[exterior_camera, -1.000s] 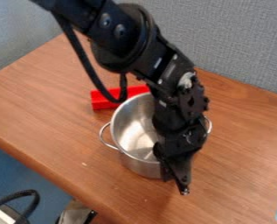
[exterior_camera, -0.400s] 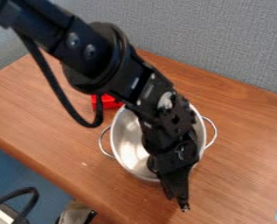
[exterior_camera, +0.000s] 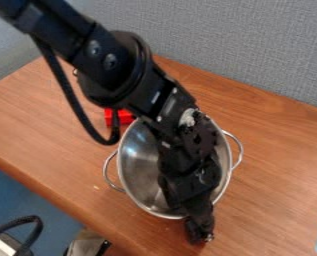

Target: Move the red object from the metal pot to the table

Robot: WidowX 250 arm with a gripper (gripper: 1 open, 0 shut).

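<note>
The red block (exterior_camera: 115, 116) already lies on the table (exterior_camera: 41, 110) just behind the metal pot (exterior_camera: 137, 170), so the arm hangs low at the front edge, and its gripper (exterior_camera: 198, 232), too blurred, I cannot tell if released.

One metal pot (exterior_camera: 150, 172) is seen on one wooden counter (exterior_camera: 41, 110). One red object (exterior_camera: 117, 116) is partly visible behind the pot. One robot arm (exterior_camera: 114, 65) with one gripper (exterior_camera: 198, 229) is counted.
</note>
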